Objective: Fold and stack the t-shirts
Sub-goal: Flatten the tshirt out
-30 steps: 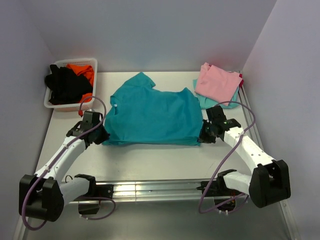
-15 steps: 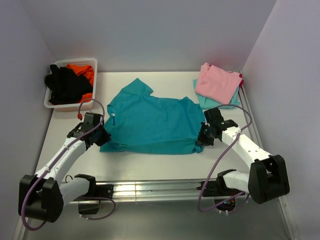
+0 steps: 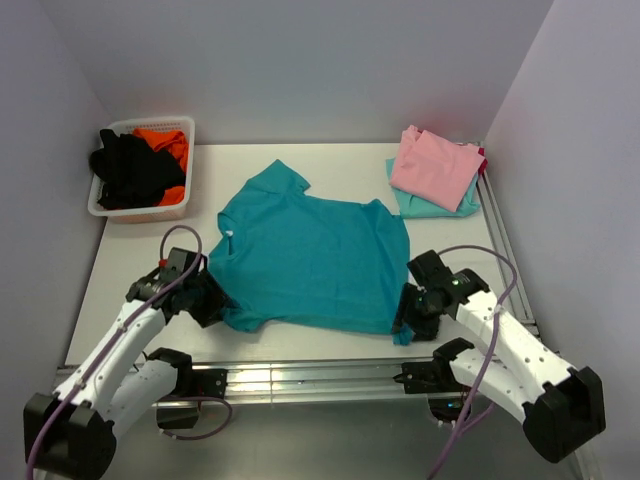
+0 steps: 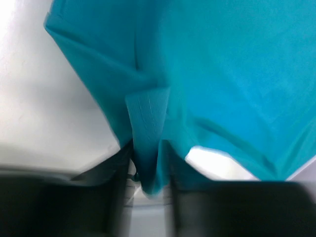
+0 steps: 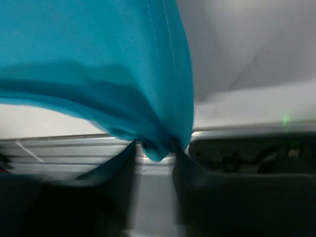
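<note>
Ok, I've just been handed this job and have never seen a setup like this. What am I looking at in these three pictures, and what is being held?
The wide picture looks down from above and behind the machine: a left arm and a right arm bolted at the near edge of a table. The two blurry close-ups come from a camera on each wrist. The left gripper and right gripper are each letting go of the near side of the teal t-shirt, which lies spread mid-table. Back right, a folded pink t-shirt lies on a pale aqua one. Back left, a white basket holds black clothes and orange clothes.
</note>
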Motion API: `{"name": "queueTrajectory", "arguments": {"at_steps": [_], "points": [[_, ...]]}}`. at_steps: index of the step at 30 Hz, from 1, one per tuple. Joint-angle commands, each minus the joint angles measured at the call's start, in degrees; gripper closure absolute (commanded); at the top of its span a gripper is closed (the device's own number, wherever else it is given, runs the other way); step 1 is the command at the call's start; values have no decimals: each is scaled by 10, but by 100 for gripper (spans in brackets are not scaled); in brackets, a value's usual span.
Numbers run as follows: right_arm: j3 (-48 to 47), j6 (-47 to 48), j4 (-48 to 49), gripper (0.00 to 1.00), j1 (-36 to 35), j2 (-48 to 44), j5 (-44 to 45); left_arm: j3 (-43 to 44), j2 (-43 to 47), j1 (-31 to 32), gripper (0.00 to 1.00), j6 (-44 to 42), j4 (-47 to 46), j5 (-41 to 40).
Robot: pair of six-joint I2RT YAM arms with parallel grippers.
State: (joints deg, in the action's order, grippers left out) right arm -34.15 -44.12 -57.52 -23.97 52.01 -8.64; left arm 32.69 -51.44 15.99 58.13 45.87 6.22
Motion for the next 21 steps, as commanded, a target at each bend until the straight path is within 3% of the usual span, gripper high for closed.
{"name": "queueTrajectory", "arguments": {"at_steps": [1,2,3,8,12,15,18,20,21], "points": [[11,-36,-118,12,-12,-52,1,10,52,3,45,19,106,45],[0,-38,-138,0,-18,-62,-7,17,63,4,20,18,135,48],[-9,-42,-147,0,-20,-74,-3,25,81,4,1,16,145,51],[-113,-28,-150,0,-22,-24,49,118,57,4,1,-9,129,19],[-195,-4,-88,0,-22,98,78,172,-43,4,1,-29,15,-12],[-255,17,-32,0,-21,205,103,217,-151,3,5,-51,-50,-21],[-333,42,13,3,-20,328,118,283,-273,3,19,-78,-103,-24],[-402,61,26,18,-20,392,128,322,-362,2,47,-88,-130,-30],[-426,66,28,33,-20,449,129,357,-392,2,58,-99,-139,-28]]}}
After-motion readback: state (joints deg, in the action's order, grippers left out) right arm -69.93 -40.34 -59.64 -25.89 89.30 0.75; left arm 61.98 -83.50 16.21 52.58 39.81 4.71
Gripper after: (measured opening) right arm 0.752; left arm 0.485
